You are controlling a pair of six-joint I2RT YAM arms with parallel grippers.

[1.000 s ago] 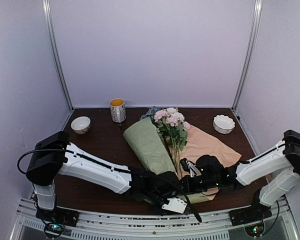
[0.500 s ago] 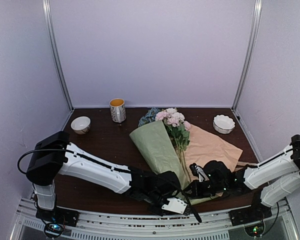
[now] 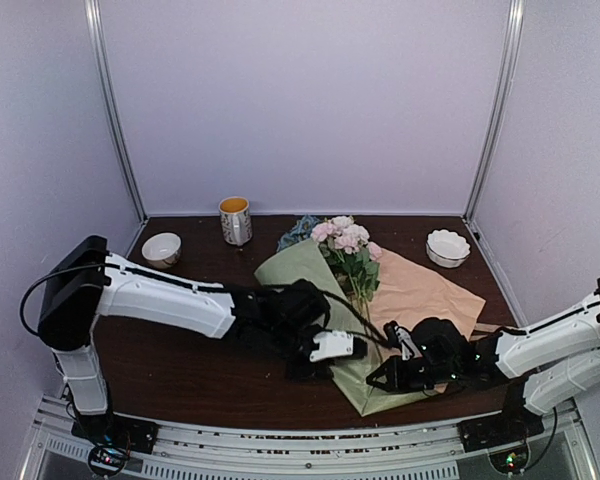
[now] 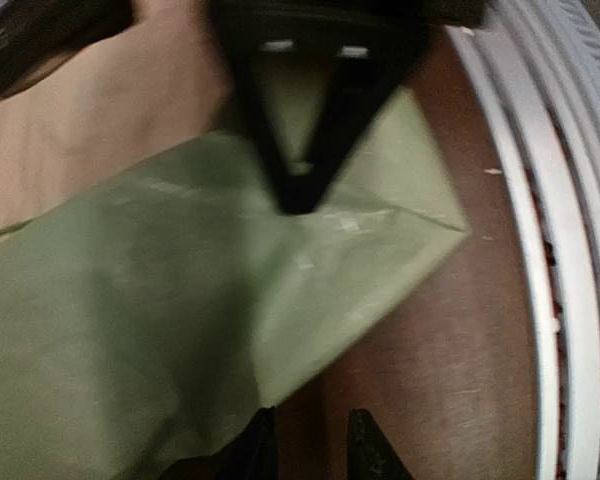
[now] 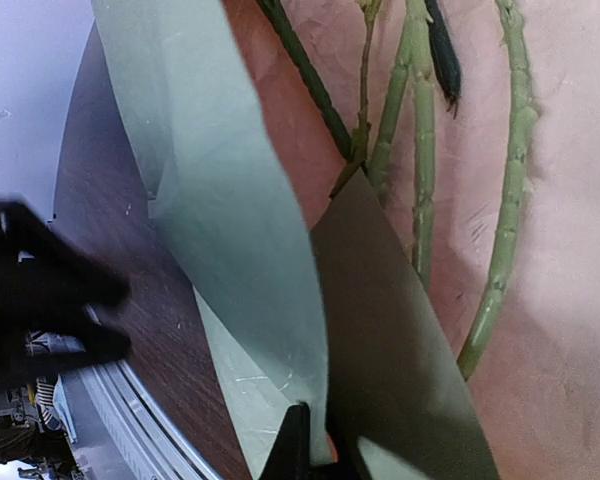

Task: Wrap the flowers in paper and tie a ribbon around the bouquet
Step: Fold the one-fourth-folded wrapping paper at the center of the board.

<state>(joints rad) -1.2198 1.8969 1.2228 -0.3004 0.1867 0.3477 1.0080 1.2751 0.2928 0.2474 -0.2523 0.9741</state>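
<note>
Right hand (image 5: 305, 450): closed, pinching near edge of paper (image 3: 298, 282)
Left hand (image 4: 310, 452): fingers slightly apart, gripping nothing, at green fold's edge
Flowers (image 3: 342, 240): lay on paper, mid-worktop (image 3: 180, 362), stems toward arms

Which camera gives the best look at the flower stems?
The right wrist view: the stems lie close-up on the tan paper. The top view shows them as thin lines under the blooms; the left wrist view shows mostly green paper.

No text, label, brand or number can be read anywhere.
</note>
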